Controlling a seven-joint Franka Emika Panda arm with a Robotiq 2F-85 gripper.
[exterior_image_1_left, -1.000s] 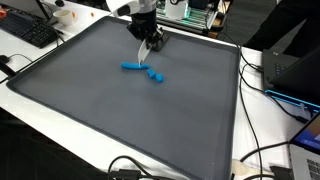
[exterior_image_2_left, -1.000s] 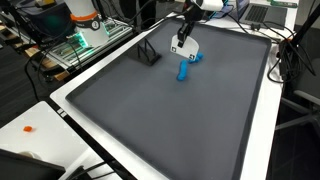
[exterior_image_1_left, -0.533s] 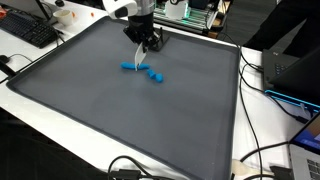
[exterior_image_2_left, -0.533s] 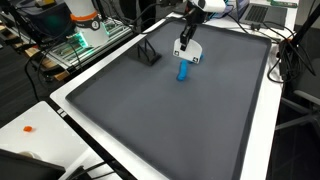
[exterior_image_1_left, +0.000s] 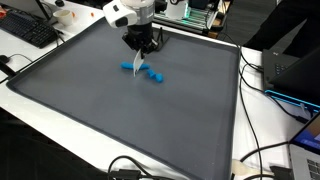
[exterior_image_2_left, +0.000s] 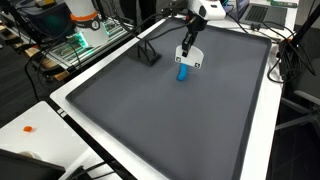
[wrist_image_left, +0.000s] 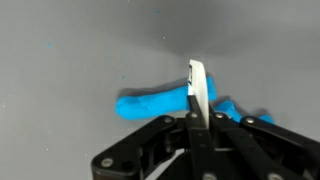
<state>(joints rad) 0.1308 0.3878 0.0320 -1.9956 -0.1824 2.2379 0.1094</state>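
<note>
A blue elongated clay-like piece (exterior_image_1_left: 130, 68) lies on the dark grey mat (exterior_image_1_left: 100, 110), with small blue lumps (exterior_image_1_left: 155, 76) beside it. It also shows in an exterior view (exterior_image_2_left: 183, 72) and in the wrist view (wrist_image_left: 150, 105). My gripper (exterior_image_1_left: 141, 45) is shut on a thin white flat blade (wrist_image_left: 197, 92). The blade (exterior_image_1_left: 138, 64) points down at the blue piece near its middle. In an exterior view the gripper (exterior_image_2_left: 190, 42) hangs right above the blue piece, with the blade (exterior_image_2_left: 188, 57) at its far end. I cannot tell whether the blade touches it.
A small black stand (exterior_image_2_left: 148, 55) sits on the mat near the blue piece. A dark grey rim (exterior_image_1_left: 240, 110) borders the mat. A keyboard (exterior_image_1_left: 30, 30), cables (exterior_image_1_left: 265, 155) and electronics (exterior_image_1_left: 290, 75) lie outside it. A small orange thing (exterior_image_2_left: 27, 128) lies on the white table.
The gripper with the white blade has shifted sideways along the blue piece and dropped closer to it. The blue piece has not visibly moved.
</note>
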